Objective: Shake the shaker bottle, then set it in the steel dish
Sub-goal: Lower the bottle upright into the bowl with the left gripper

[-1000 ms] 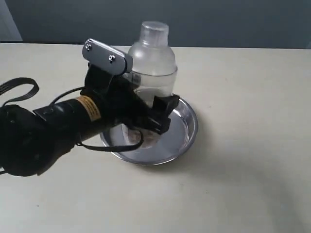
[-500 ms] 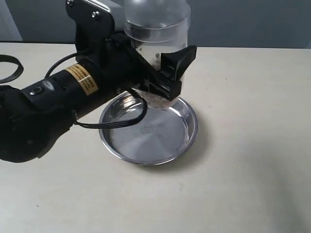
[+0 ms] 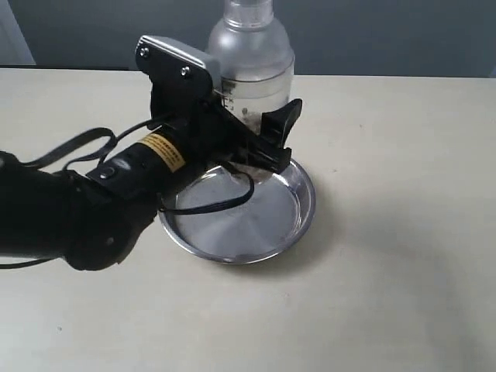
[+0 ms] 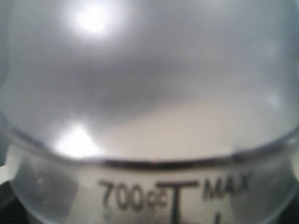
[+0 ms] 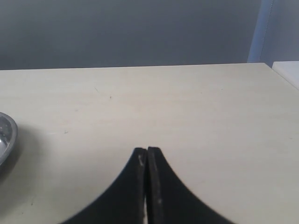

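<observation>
The shaker bottle [image 3: 251, 60] is upright in the air over the far side of the steel dish [image 3: 304, 203], and its cap reaches the top edge of the exterior view. My left gripper [image 3: 260, 130] is shut on its lower body; one black finger [image 3: 282, 125] shows on the near right side, the other is hidden behind the bottle. The bottle's base and contents are mostly hidden by the gripper. In the left wrist view the frosted bottle [image 4: 149, 93] fills the picture, with "700cc" and "MAX" print. My right gripper [image 5: 147, 152] is shut and holds nothing, low over bare table.
The dish stands mid-table on a beige tabletop [image 3: 403, 263], and its rim [image 5: 6, 135] shows at the edge of the right wrist view. The left arm's black body and cable [image 3: 93, 209] lie over the table's left half. A dark wall stands behind.
The left gripper lifted the bottle higher above the dish until its top left the view, then came back down a little. The dish has not moved.
</observation>
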{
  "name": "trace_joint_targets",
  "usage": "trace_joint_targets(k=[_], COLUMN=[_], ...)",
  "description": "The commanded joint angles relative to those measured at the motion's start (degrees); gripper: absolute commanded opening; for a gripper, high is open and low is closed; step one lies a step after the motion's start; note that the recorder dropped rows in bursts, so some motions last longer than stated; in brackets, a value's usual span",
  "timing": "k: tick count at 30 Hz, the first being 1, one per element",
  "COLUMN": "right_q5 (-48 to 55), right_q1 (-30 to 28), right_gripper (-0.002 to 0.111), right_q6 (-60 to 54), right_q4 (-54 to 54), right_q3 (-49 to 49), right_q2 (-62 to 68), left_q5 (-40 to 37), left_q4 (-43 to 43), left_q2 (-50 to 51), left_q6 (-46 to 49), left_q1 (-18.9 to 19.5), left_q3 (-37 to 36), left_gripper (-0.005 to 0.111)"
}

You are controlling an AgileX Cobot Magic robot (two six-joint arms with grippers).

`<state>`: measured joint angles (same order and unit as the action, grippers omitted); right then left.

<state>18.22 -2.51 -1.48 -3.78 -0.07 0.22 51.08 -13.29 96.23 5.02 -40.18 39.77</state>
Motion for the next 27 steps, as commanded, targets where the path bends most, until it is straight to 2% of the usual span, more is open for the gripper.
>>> trace_joint_targets(k=[1, 17, 27], right_q5=[-0.76, -0.76, -0.76], right_q1=[-0.20, -0.20, -0.20], right_gripper=[-0.001, -0.001, -0.001], right_q6=[-0.01, -0.01, -0.01], right_q4=[0.07, 0.07, 0.07], right_q3=[0.07, 0.07, 0.07], right_q2=[-0.22, -0.22, -0.22], left_q5=[9.73, 18.76, 18.88], left_q4=[-5.47, -9.85, -13.05], left_q2=[4.78, 14.60, 19.70], left_q6=[-0.06, -4.36, -5.02], left_q1=[-0.03, -0.03, -0.03], left_q3=[0.23, 0.23, 0.23], left_gripper=[0.000, 0.000, 0.000])
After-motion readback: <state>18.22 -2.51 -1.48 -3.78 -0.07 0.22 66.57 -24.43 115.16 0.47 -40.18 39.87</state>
